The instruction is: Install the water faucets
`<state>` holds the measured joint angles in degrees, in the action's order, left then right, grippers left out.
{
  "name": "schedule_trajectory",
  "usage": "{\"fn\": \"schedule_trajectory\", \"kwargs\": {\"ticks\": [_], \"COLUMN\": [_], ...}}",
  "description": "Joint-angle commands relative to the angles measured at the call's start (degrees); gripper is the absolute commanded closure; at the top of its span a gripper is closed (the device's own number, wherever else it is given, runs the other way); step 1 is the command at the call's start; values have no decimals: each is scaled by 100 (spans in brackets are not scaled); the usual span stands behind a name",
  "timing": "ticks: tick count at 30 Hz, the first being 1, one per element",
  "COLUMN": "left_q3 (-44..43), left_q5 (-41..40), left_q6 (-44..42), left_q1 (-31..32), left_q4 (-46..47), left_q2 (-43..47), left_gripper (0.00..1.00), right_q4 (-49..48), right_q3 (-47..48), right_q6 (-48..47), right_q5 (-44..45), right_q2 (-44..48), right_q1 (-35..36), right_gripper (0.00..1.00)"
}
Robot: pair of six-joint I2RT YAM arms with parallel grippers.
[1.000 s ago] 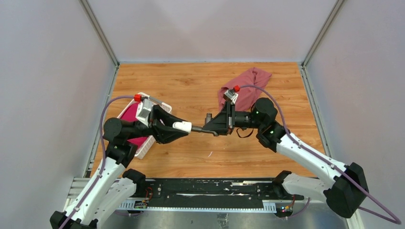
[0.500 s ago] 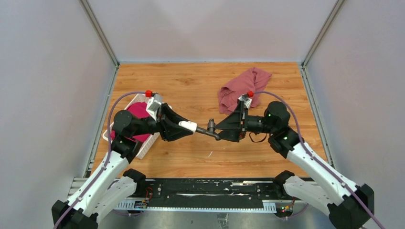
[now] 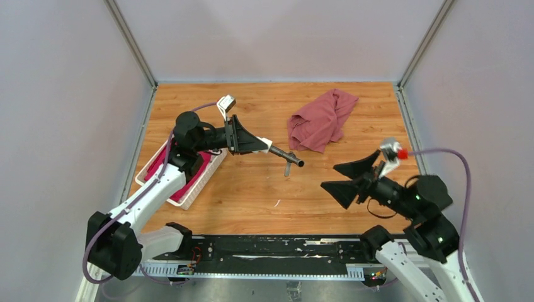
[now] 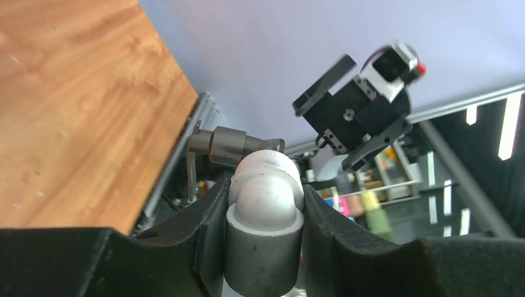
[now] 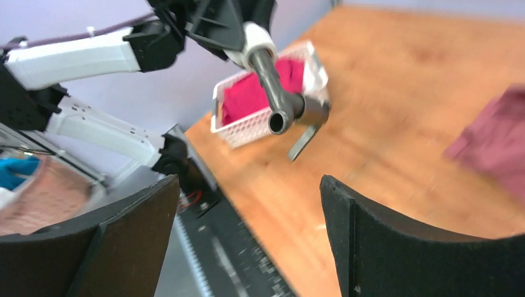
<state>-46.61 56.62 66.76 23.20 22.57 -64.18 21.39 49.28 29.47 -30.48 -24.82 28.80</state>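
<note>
The water faucets are joined into one piece held in the air: a stubby white fitting (image 3: 267,145) with the dark grey T-shaped tap (image 3: 288,158) sticking out of it toward the right. My left gripper (image 3: 259,145) is shut on the white fitting (image 4: 266,192), and the tap (image 4: 226,145) projects beyond its fingertips. My right gripper (image 3: 329,177) hangs open at the near right, well apart from the tap, with nothing between its fingers. In the right wrist view the tap (image 5: 282,105) points its open end at the camera, beyond the open gripper (image 5: 247,241).
A dusty-red cloth (image 3: 318,119) lies crumpled at the back right of the wooden table. A white slatted basket (image 3: 204,179) with magenta fabric stands at the left under my left arm. A black rail (image 3: 271,248) runs along the near edge.
My right gripper opened, let go of the tap and pulled back to the near right. My left arm swung the joined fitting and tap toward the back right.
</note>
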Motion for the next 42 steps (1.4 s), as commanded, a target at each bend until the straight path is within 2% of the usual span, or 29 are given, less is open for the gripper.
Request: {"fn": "schedule_trajectory", "kwargs": {"ticks": [1,4,9,15,23,28,30,34,38,42], "left_q3": [-280,-284,-250,-199,-216,-204,-184,-149,-147,-151], "left_q5": [273,312,332,360,341,372,410,486,550,573], "left_q6": [1527,1877,2061,2130,2127,2082,2042,1950,1867,1335], "left_q1": [-26,-26,-26,-26,-26,-26,-26,-26,-26,-26], "left_q4": [181,178,178,178,178,178,178,177,172,175], "left_q2": [-162,-275,-325,-349,-342,-283,-249,-206,-175,-91], "left_gripper": [100,100,100,100,100,100,100,100,100,100], "right_q4": [-930,-1680,-3185,-3860,-4094,-4612,-4829,-4997,-4923,-4473], "right_q3": [-693,-1123,-1715,-1759,-1542,-1505,-1500,-1423,-1283,-1084], "right_q6": [-1636,-1809,-2104,-2368,-3212,-2996,-2775,-2496,-2195,-1563], "right_q5": [920,573,546,328,875,1095,1139,1200,1089,1136], "right_q2": [755,646,576,-79,-948,-1412,-1573,-1839,-2036,-2131], "right_q1": [-50,-50,-19,146,1352,1591,1589,1595,1594,1593], "right_gripper": [13,17,16,15,13,16,21,39,63,98]}}
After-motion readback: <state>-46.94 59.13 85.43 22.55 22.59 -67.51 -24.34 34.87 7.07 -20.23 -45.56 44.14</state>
